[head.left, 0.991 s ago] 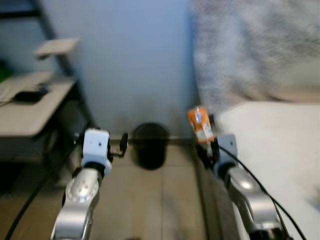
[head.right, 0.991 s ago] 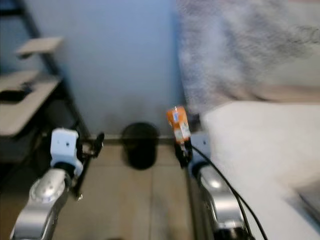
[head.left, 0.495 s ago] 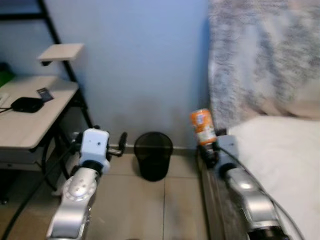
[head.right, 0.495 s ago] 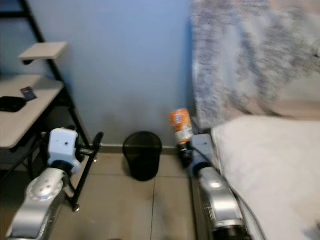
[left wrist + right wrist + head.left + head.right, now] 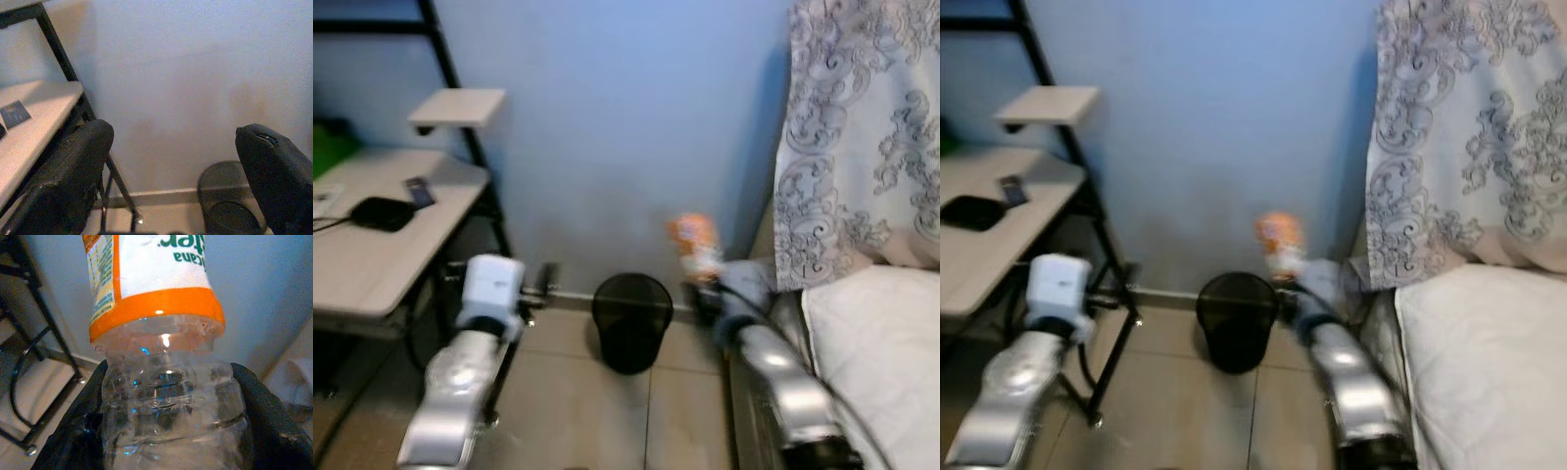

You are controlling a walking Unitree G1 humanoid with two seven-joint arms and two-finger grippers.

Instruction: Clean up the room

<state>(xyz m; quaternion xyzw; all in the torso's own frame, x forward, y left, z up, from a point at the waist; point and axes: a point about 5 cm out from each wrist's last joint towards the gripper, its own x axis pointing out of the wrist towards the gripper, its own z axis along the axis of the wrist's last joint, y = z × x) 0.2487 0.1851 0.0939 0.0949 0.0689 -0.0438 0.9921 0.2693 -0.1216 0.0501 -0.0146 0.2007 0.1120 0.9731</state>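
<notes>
My right gripper point(image 5: 168, 431) pinches a clear plastic bottle point(image 5: 161, 338) with an orange-and-white label, its black fingers point(image 5: 266, 416) pressed against both sides of the ribbed clear part. From my head camera the bottle point(image 5: 693, 245) stands roughly upright, long axis close to vertical, with the labelled part uppermost and the clear end down in my jaws; it is blurred there, so I cannot make out the cap or which end is really the top. It is held in the air in front of the blue wall point(image 5: 626, 127), above and slightly to the right of a black mesh wastebasket point(image 5: 631, 321) that stands on the tiled floor point(image 5: 568, 401) against the wall. My left gripper point(image 5: 181, 166) is raised near the black-framed tabletop point(image 5: 382, 245), its jaws spread wide with nothing between them. On the tabletop lie a dark rounded object point(image 5: 382, 212) and a small dark card-like item point(image 5: 419, 191). To my right are a patterned curtain point(image 5: 862, 127) and a white bed point(image 5: 881, 343).
</notes>
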